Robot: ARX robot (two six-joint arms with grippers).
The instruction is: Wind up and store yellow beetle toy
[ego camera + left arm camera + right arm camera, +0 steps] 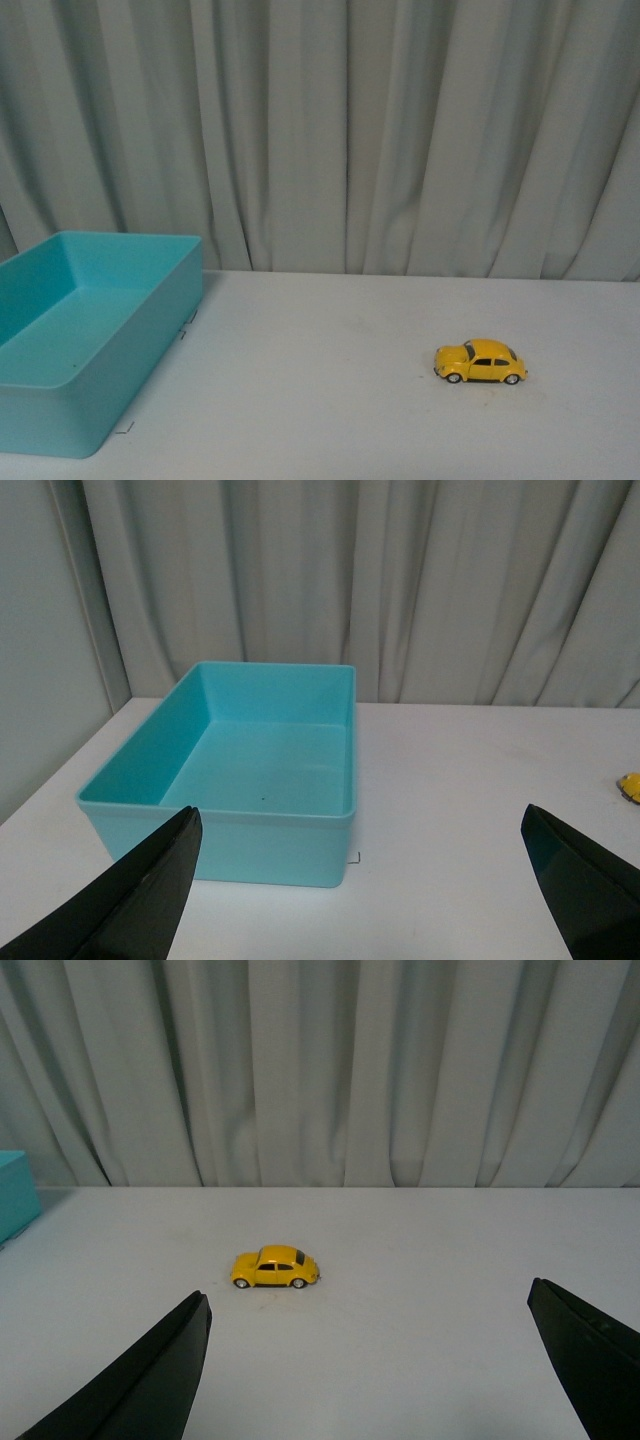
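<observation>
Black tapered fingers (150,890) of the left gripper (360,810) stand spread wide, empty, facing a teal bin (215,830). The right gripper (367,1290) is equally wide apart and holds nothing. The yellow beetle toy (480,362) sits on its wheels on the right half of the table (330,400), its long axis parallel to the front edge, side-on, nose apparently toward the bin. Bare matte white tabletop lies all round it, well apart from the bin at the back-left corner. The bin is smooth plastic, rectangular, round-cornered and open-topped. A pale pleated curtain (320,130) hangs behind the far edge.
</observation>
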